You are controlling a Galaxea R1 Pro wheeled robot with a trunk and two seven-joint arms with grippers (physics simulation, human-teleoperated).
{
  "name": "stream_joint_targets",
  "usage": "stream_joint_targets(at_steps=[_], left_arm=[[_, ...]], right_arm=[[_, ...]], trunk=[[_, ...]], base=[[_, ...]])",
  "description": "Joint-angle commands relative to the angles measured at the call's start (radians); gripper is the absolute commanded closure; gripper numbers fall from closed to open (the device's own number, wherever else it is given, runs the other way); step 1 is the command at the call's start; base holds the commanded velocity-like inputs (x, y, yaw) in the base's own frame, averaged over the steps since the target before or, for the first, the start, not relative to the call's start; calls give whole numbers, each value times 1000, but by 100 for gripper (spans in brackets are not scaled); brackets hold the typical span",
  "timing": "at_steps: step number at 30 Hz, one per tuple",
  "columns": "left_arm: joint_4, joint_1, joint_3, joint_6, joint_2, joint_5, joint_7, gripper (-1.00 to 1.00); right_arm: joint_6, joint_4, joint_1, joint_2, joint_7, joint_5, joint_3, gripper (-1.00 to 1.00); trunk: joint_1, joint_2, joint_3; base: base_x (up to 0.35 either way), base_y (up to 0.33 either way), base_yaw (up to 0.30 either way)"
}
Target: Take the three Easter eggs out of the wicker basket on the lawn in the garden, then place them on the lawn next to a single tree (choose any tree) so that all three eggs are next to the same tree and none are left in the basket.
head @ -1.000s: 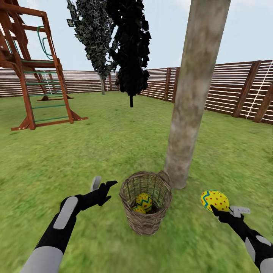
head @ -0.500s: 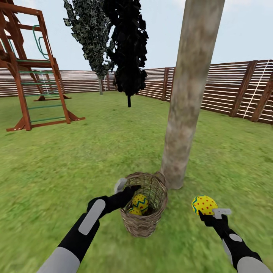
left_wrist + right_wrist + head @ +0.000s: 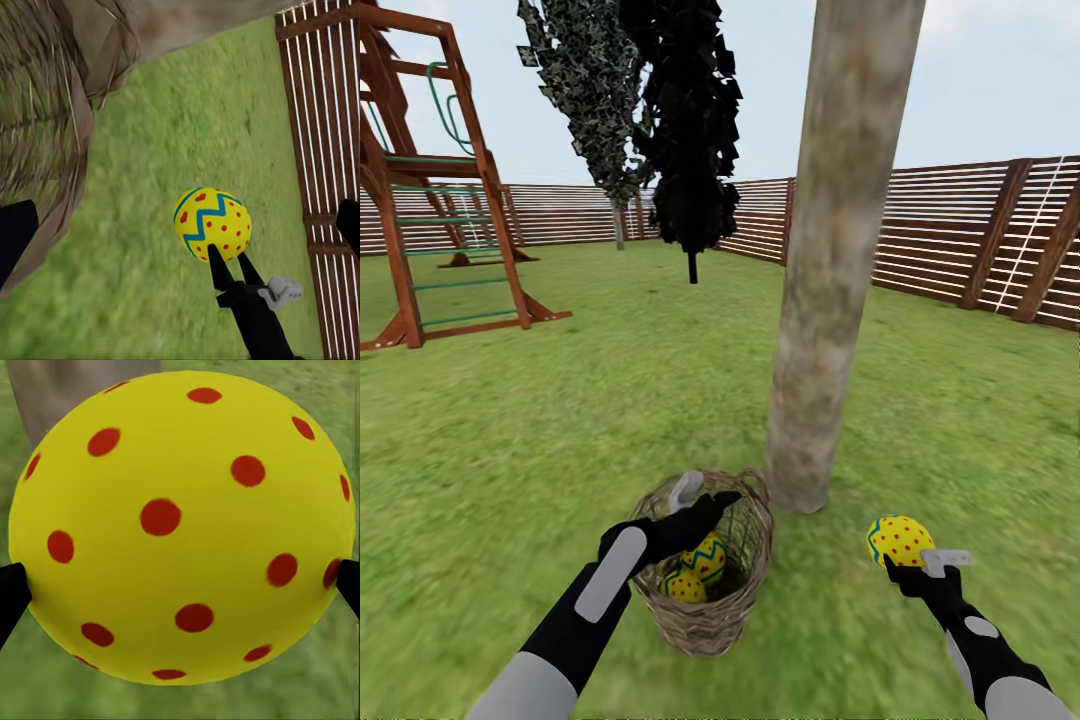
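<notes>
Two yellow Easter eggs with blue-green zigzag bands (image 3: 698, 570) lie in the bottom of the small round open-woven wicker basket (image 3: 705, 620), and the black left gripper (image 3: 710, 497) hangs over its rim with its fingers parted and nothing between them, pointing across toward the right gripper. To the right, the black right gripper (image 3: 908, 570) is closed on the third yellow red-dotted egg (image 3: 900, 540), its fingertips pressed against the egg's two sides in the right wrist view, holding it clear above the mottled green lawn (image 3: 560, 420), probably so it can be set down close to the trunk. Just behind the basket stands the thick grey-beige tree trunk (image 3: 830, 260). Farther off are the wooden play set (image 3: 430, 200), two dark narrow conifers (image 3: 660, 120) and the brown slatted fence (image 3: 960, 235).
</notes>
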Motion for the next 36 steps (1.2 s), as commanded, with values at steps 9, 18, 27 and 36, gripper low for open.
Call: stream_joint_targets(at_steps=[9,18,27,36], left_arm=[[2,0,-8,-33,-5,11,11,-100],[3,0,-112,-114,-8,15,11,-100],[0,0,-160,-146,-10,20,10,-100],[2,0,-193,-146,-20,18,10,-100]], right_arm=[[-4,1,-1,0,0,5,-9,100],[-35,130,-16,71,-415,0,339,100],[-85,142,-20,117,-435,2,351,100],[-89,166,-20,117,-435,4,356,100]], trunk=[[0,0,-1],[0,0,-1],[0,0,-1],[0,0,-1]], base=[[-147,-304,0],[-16,-316,0],[3,-18,91],[205,-185,293]])
